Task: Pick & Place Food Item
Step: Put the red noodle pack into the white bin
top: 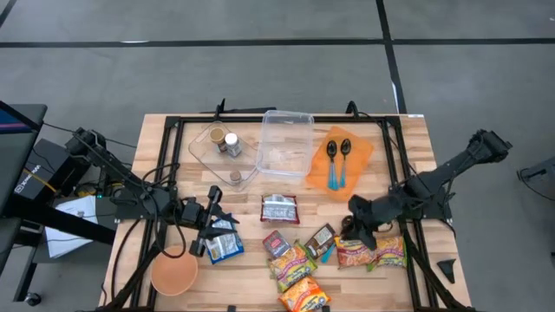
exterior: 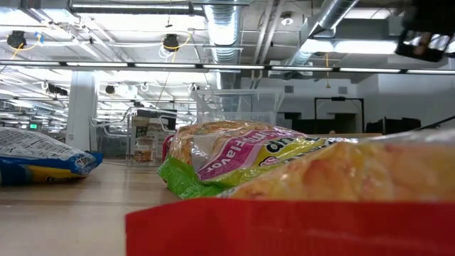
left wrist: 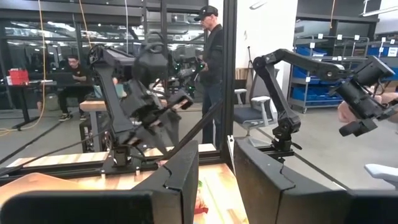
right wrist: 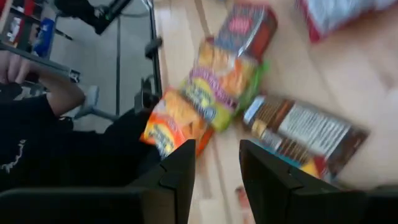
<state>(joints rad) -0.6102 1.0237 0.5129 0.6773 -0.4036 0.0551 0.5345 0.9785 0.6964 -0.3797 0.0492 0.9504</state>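
Brown snack bar [top: 321, 240] lies just beside your right gripper [top: 354, 227], fingers spread and empty, so lower squarely across it before closing; left gripper [top: 211, 221] waits, also spread.

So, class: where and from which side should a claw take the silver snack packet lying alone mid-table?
Grip the silver snack packet across its short sides, coming straight down from above: it lies flat on the table, apart from the other packets, with free room around it.
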